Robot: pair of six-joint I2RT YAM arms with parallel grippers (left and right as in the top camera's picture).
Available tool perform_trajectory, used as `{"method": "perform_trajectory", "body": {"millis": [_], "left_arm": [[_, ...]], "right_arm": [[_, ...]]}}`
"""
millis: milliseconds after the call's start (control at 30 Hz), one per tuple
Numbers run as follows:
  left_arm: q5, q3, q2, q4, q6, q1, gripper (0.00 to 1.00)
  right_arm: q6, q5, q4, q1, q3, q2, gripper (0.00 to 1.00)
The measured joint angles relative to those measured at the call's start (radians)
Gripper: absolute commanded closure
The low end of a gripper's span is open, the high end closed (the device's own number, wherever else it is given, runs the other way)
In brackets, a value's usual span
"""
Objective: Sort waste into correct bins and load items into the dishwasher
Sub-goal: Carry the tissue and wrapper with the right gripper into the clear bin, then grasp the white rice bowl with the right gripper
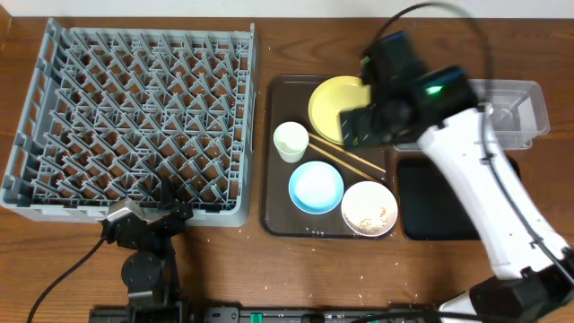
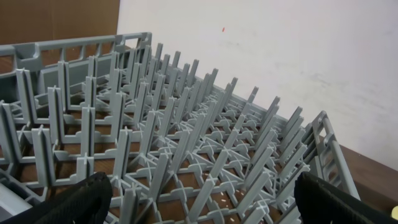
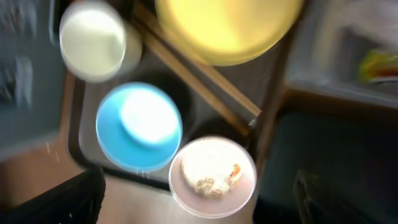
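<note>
The grey dishwasher rack [image 1: 134, 117] fills the left of the table. On a dark brown serving tray [image 1: 278, 220] lie a yellow plate [image 1: 332, 103], a white cup [image 1: 290, 141], a light blue bowl [image 1: 316, 187], wooden chopsticks [image 1: 354, 161] and a pinkish white bowl [image 1: 369, 208] with pale crumbs [image 3: 208, 183] inside. My right gripper [image 3: 199, 199] hangs open high above the tray, holding nothing. Its arm [image 1: 395, 90] covers part of the plate. My left gripper [image 2: 208, 205] rests open at the rack's near edge [image 2: 186, 155], empty.
A clear tub [image 1: 516, 112] stands at the far right with a green-and-orange wrapper [image 3: 379, 65] in it. A shallow black tray [image 1: 439, 197] lies just in front of it, beside the serving tray. The right arm's white link [image 1: 489, 197] crosses over the black tray.
</note>
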Motion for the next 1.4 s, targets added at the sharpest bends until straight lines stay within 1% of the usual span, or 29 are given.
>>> {"method": "perform_trajectory", "body": {"millis": [133, 267, 467, 600, 700, 767, 833, 933, 1000, 1067, 1200, 1267, 1300, 1400], "left_arm": [[0.0, 0.0, 0.0, 0.0, 0.0, 0.0, 0.06], [0.0, 0.0, 0.0, 0.0, 0.0, 0.0, 0.06], [0.0, 0.0, 0.0, 0.0, 0.0, 0.0, 0.06], [0.0, 0.0, 0.0, 0.0, 0.0, 0.0, 0.06], [0.0, 0.0, 0.0, 0.0, 0.0, 0.0, 0.06], [0.0, 0.0, 0.0, 0.0, 0.0, 0.0, 0.06], [0.0, 0.0, 0.0, 0.0, 0.0, 0.0, 0.06], [0.0, 0.0, 0.0, 0.0, 0.0, 0.0, 0.06], [0.0, 0.0, 0.0, 0.0, 0.0, 0.0, 0.06], [0.0, 0.0, 0.0, 0.0, 0.0, 0.0, 0.06], [0.0, 0.0, 0.0, 0.0, 0.0, 0.0, 0.06], [0.0, 0.0, 0.0, 0.0, 0.0, 0.0, 0.06], [0.0, 0.0, 0.0, 0.0, 0.0, 0.0, 0.06], [0.0, 0.0, 0.0, 0.0, 0.0, 0.0, 0.06]], "right_arm": [[-0.021, 0.0, 0.013, 0.11, -0.124, 0.004, 0.11], [-0.029, 0.001, 0.071, 0.189, -0.257, 0.005, 0.12], [-0.05, 0.037, 0.204, 0.286, -0.473, 0.007, 0.21], [-0.058, 0.072, 0.268, 0.323, -0.57, 0.009, 0.26], [-0.061, 0.097, 0.315, 0.333, -0.619, 0.009, 0.34], [-0.064, 0.11, 0.346, 0.333, -0.643, 0.009, 0.44], [-0.072, 0.121, 0.396, 0.333, -0.67, 0.009, 0.5], [-0.097, 0.127, 0.462, 0.333, -0.716, 0.009, 0.54], [-0.112, 0.13, 0.502, 0.333, -0.747, 0.009, 0.55], [-0.122, 0.133, 0.535, 0.333, -0.774, 0.009, 0.58], [-0.143, 0.138, 0.563, 0.333, -0.809, 0.009, 0.76], [-0.146, 0.142, 0.563, 0.333, -0.813, 0.009, 0.83], [-0.147, 0.143, 0.563, 0.333, -0.814, 0.009, 0.85], [-0.147, 0.144, 0.566, 0.333, -0.814, 0.009, 0.85]]}}
